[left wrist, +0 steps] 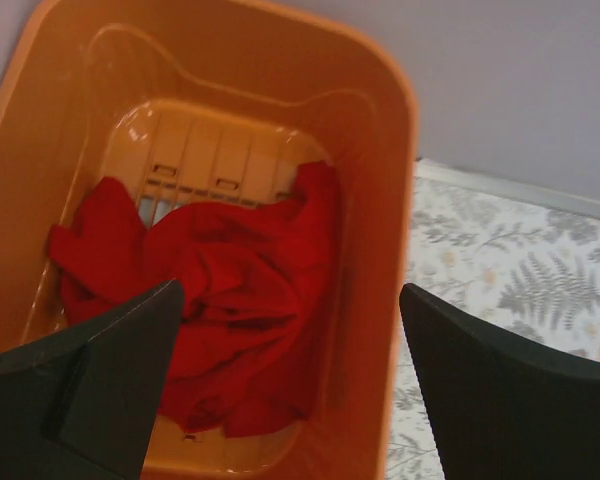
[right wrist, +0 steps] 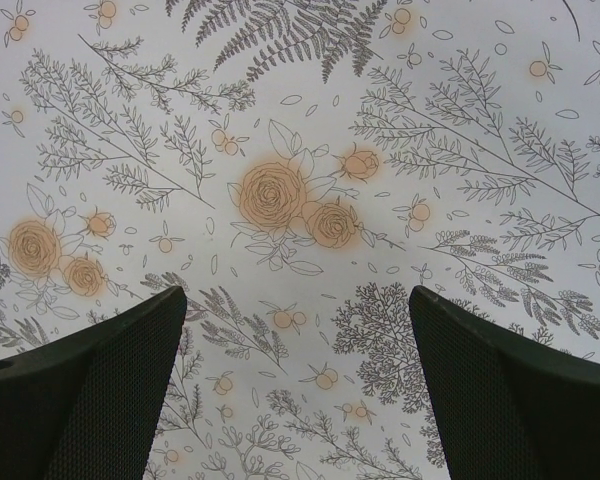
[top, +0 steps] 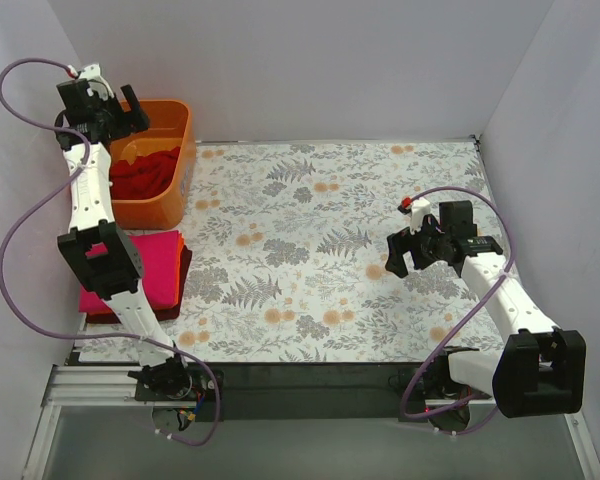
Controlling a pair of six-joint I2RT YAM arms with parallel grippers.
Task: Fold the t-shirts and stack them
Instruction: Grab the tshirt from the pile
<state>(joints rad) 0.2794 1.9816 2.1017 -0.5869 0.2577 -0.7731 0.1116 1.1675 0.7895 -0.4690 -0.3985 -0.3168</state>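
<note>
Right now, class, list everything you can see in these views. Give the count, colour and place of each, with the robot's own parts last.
floral cloth: one, grey and orange, spread flat under everything.
basket: one, orange, far left corner.
crumpled t-shirt: one, bright red, inside the basket.
folded t-shirts: one stack, magenta-pink on top with orange and dark red edges beneath, at the left side, nearer than the basket.
cables: two, purple, one looping off each arm.
left gripper: one, black fingers, open, above the basket.
right gripper: one, black fingers, open, above bare floral cloth on the right.
</note>
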